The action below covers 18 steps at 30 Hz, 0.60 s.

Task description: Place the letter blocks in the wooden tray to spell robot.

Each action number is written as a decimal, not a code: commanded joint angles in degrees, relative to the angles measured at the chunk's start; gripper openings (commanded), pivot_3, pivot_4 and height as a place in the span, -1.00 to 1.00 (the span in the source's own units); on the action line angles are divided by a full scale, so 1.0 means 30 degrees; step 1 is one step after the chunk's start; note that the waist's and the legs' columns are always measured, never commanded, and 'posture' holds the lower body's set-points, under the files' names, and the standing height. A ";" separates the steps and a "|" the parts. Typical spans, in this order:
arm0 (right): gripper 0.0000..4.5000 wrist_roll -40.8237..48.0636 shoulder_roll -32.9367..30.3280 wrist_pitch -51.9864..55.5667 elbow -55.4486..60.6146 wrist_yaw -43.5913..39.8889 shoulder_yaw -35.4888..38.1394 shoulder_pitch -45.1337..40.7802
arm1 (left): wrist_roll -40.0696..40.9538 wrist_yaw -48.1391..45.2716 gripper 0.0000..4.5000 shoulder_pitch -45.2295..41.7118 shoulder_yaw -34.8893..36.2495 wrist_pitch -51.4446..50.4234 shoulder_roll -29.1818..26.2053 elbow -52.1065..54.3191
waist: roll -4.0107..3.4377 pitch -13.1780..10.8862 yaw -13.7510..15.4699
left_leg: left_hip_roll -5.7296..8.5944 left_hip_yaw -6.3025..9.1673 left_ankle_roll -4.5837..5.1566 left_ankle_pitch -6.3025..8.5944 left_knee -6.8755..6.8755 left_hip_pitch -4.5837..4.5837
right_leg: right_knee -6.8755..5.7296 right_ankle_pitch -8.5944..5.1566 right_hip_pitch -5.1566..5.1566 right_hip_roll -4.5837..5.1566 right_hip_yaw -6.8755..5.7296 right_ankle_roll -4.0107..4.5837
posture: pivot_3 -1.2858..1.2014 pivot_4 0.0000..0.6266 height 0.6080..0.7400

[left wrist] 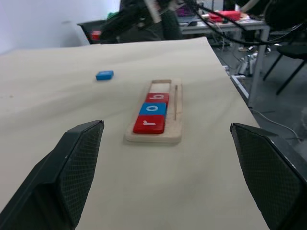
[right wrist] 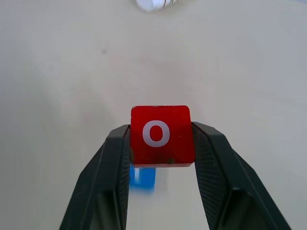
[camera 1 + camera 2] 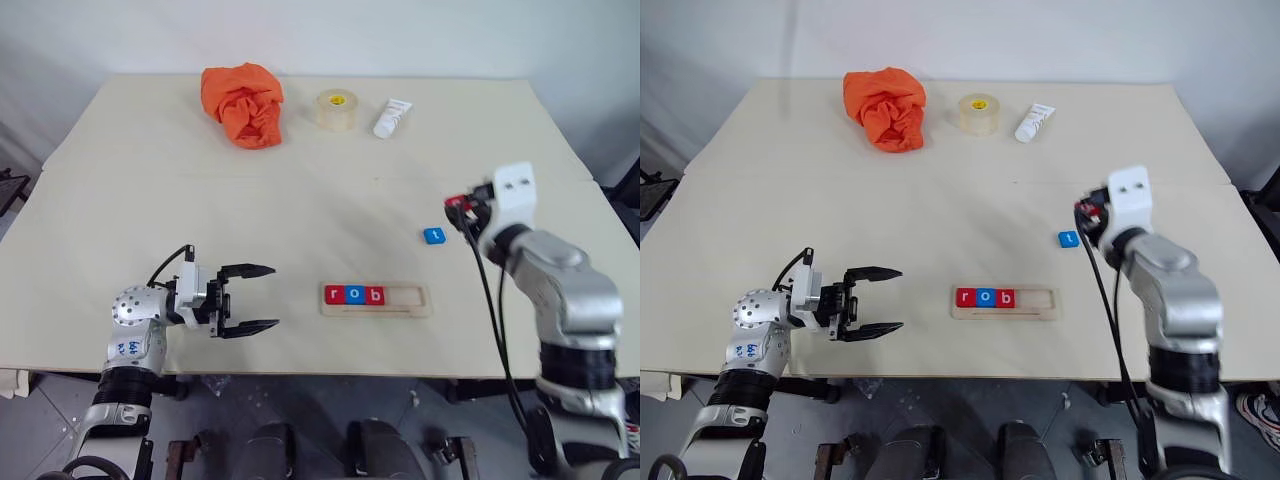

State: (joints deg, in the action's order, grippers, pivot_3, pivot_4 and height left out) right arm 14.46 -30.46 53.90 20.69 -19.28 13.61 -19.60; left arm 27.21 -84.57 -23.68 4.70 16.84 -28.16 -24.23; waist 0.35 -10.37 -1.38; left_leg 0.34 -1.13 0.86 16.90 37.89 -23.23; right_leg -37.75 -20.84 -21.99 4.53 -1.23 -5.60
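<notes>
Near the table's (image 3: pixel 120 200) front edge, the wooden tray (image 3: pixel 405 310) is seen from the head view with red r (image 3: pixel 334 294), blue o (image 3: pixel 354 295) and red b (image 3: pixel 374 295) filling its left end; the blue t (image 3: pixel 433 236) lies beyond the tray's right end. Left of the tray, the left gripper (image 3: pixel 262 297) is spread wide and empty. From the left wrist view, the tray (image 1: pixel 176 129) is framed between open fingers (image 1: pixel 72 167). From the right wrist view, a red o (image 2: pixel 161 135) is clamped in the right gripper (image 2: pixel 162 139).

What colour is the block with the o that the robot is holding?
Red, with a white o, clearest in the right wrist view.
</notes>
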 commanded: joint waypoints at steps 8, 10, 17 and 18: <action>-0.35 0.1622 0.2390 0.2173 0.6212 0.1142 0.2133 0.6213 | 0.0240 -0.0784 1.00 -0.0819 0.0400 -0.0090 -0.0471 -0.0309 | 0.0003 0.0001 -0.0124 | 0.0001 -0.0035 0.0050 -0.0005 0.0005 0.0063 | -0.0001 0.0000 0.0014 -0.0005 0.0060 0.0000 | 0.03 -0.52 1.00; -0.35 0.1794 0.2791 0.2337 0.6501 0.1333 0.2090 0.6380 | 0.0229 -0.0836 1.00 -0.0880 0.0360 -0.0106 -0.0491 -0.0382 | 0.0002 0.0002 -0.0089 | 0.0001 -0.0027 0.0062 -0.0008 0.0004 0.0081 | -0.0004 0.0000 0.0014 -0.0004 0.0061 0.0002 | 0.03 -0.52 1.00; -0.35 0.1617 0.3729 0.1630 0.5914 0.1995 0.1546 0.7064 | 0.0204 -0.0765 1.00 -0.1163 0.0234 -0.0180 -0.0453 -0.0489 | 0.0004 0.0002 -0.0029 | 0.0002 -0.0014 0.0066 -0.0011 0.0004 0.0079 | -0.0001 0.0009 0.0016 0.0002 0.0061 0.0018 | 0.03 -0.52 1.00; -0.35 0.1537 0.3739 0.1408 0.5697 0.2063 0.1488 0.7053 | 0.0196 -0.0749 1.00 -0.1153 0.0232 -0.0174 -0.0448 -0.0474 | 0.0003 0.0002 -0.0035 | 0.0002 -0.0014 0.0066 -0.0011 0.0004 0.0078 | 0.0000 0.0009 0.0016 0.0002 0.0060 0.0018 | 0.03 -0.52 1.00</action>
State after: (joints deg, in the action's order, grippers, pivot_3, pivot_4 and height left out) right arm 19.51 -19.46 59.88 37.46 -13.74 17.83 1.47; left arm 27.23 -85.91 -26.58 4.83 16.19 -29.21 -25.70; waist 0.36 -10.36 -1.49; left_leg 0.35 -1.18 1.06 16.87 37.90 -22.99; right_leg -37.74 -20.81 -21.95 4.53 -1.05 -5.55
